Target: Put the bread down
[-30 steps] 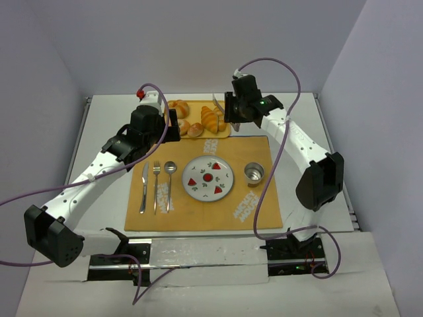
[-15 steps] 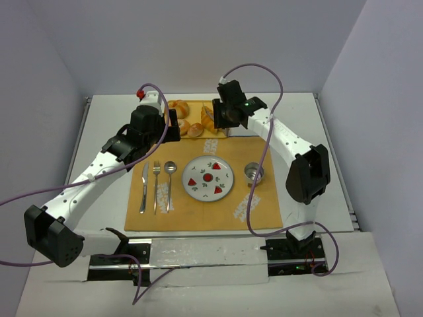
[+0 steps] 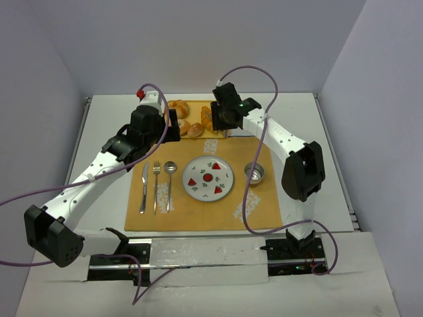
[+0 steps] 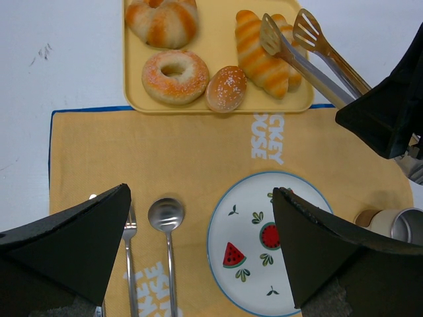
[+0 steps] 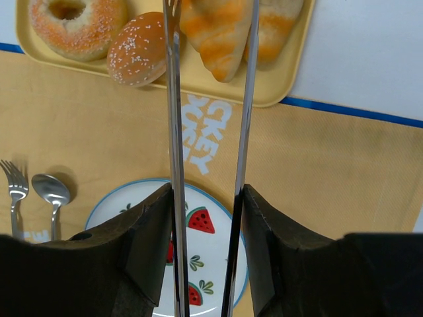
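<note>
Bread [image 4: 254,63]: ridged croissant lying on the tray [image 4: 218,105] at the far side of the bench [image 4: 66,53], just beside a small seeded bun [image 4: 227,88]; not yet lifted.
Right pincer [image 5: 206,198]: pressed onto the arms of the tongs [image 5: 174,132], which I have pointed at the bread.
Tongs: blades apart, one over the bread's left flank, the other toward its right; I cannot tell whether they touch it.
Left pincer [image 4: 200,198]: spread, holding nothing, hovering high above the tray's front-left edge.
Handling (my judgement): light; the ridged crust should give the blades purchase; if it is soft, a hard squeeze may dent it.
Hold (my judgement): across the thick middle, blades on opposite flanks; the tapered ends would slip out.
Next step (my judgement): close the tongs, lift, and carry the bread to the plate.
</note>
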